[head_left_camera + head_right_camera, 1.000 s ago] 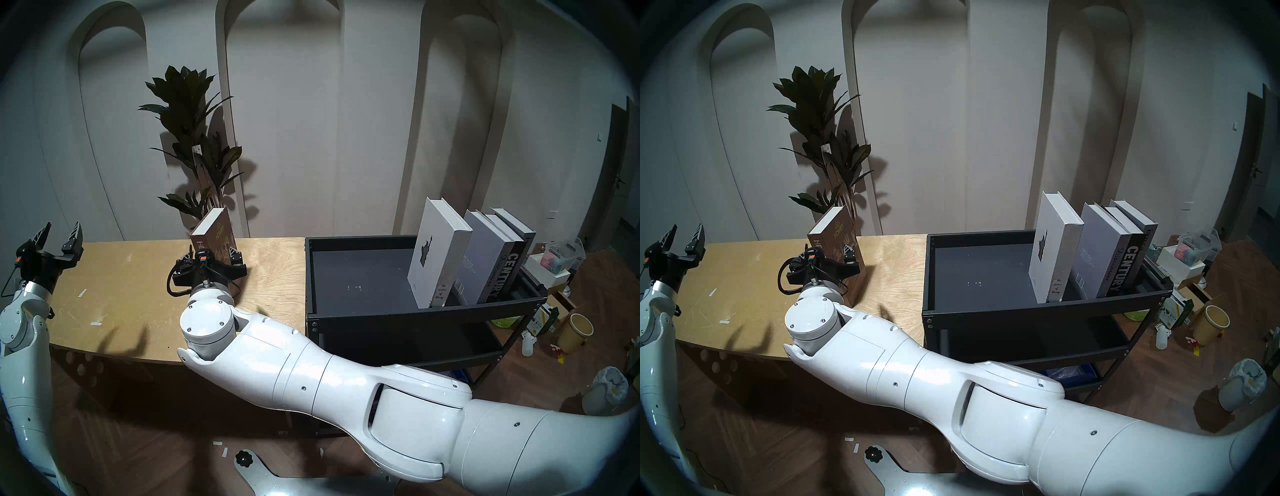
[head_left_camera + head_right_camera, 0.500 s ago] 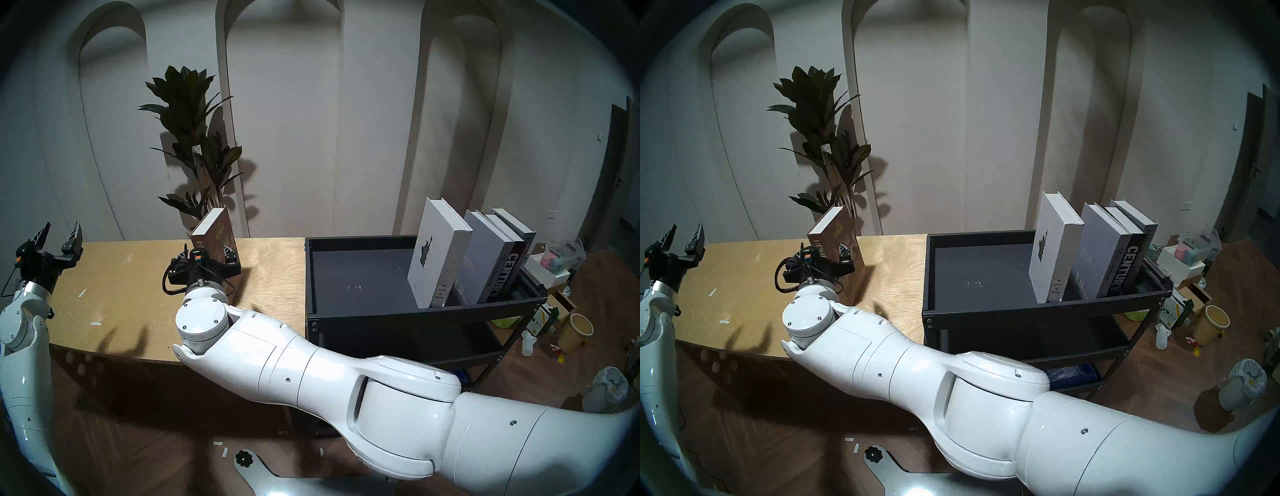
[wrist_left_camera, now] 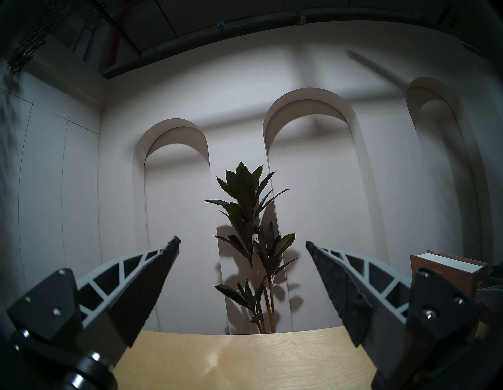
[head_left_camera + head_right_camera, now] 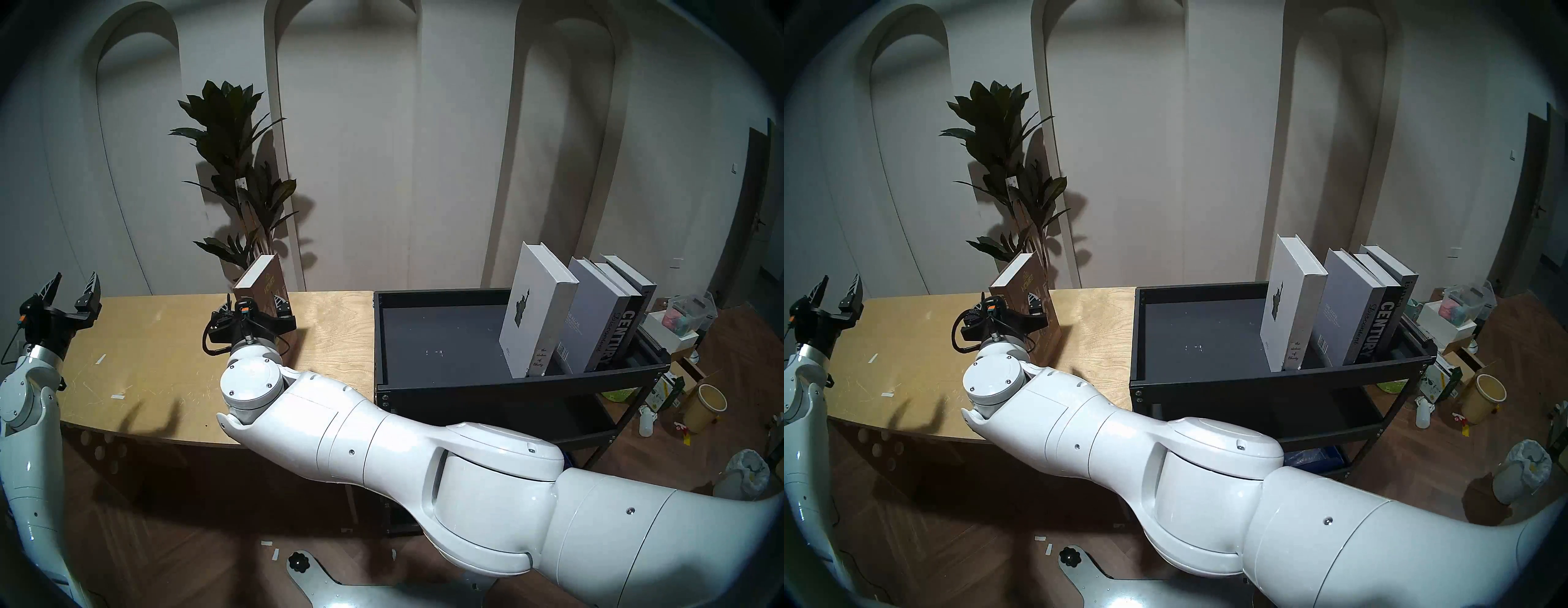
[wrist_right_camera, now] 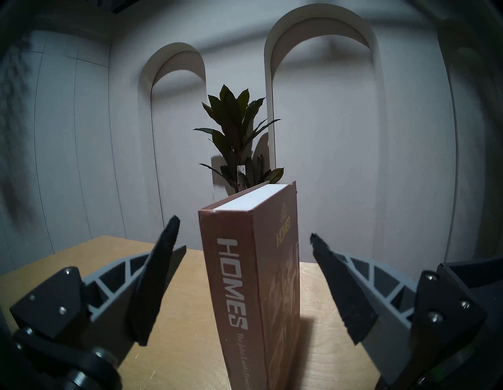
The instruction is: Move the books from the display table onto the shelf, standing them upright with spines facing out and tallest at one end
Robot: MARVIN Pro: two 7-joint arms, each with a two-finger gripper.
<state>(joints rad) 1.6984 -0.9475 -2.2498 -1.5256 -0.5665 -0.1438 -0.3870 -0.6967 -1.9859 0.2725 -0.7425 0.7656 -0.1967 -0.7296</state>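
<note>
A brown "HOMES" book (image 4: 266, 278) (image 5: 250, 272) stands upright on the plywood display table (image 4: 148, 339), spine toward me. My right gripper (image 4: 254, 309) (image 5: 244, 227) is open and straddles the book's spine, one finger on each side with gaps showing. My left gripper (image 4: 75, 278) (image 3: 242, 241) is open and empty above the table's left end. On the black shelf (image 4: 509, 382), several books stand at the right end, spines out: a white Statue of Liberty book (image 4: 534, 305), a grey one (image 4: 589, 305), "Discontent" (image 4: 611, 335) and "CENTURY" (image 4: 623, 335).
A tall potted plant (image 4: 237, 170) stands behind the table, just past the brown book. On the floor right of the shelf are boxes, a yellow bucket (image 4: 706, 407) and a lined bin (image 4: 742, 475). The left half of the shelf's top tray is bare.
My right gripper has shifted slightly left and then forward, so its fingers now reach further along the sides of the brown book. My left arm and the books have not moved.
</note>
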